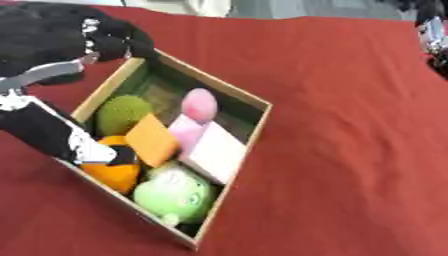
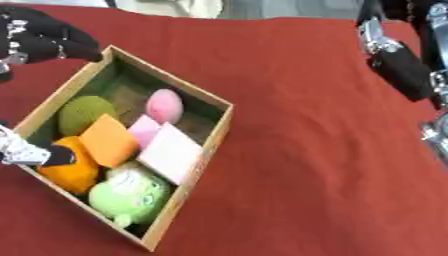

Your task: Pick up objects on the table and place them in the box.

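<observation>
Left hand (image 1: 96, 150) is held above the box's edge with fingers pointing nearly sideways; right arm (image 2: 398, 60) sits raised at the side, its hand partly seen

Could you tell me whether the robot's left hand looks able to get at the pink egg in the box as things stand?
Probably yes. The pink egg lies uncovered near the box's far wall, nothing over it, and the box is open on top. The left hand is at the box's far corner, close by. Its fingers are hard to make out.
</observation>
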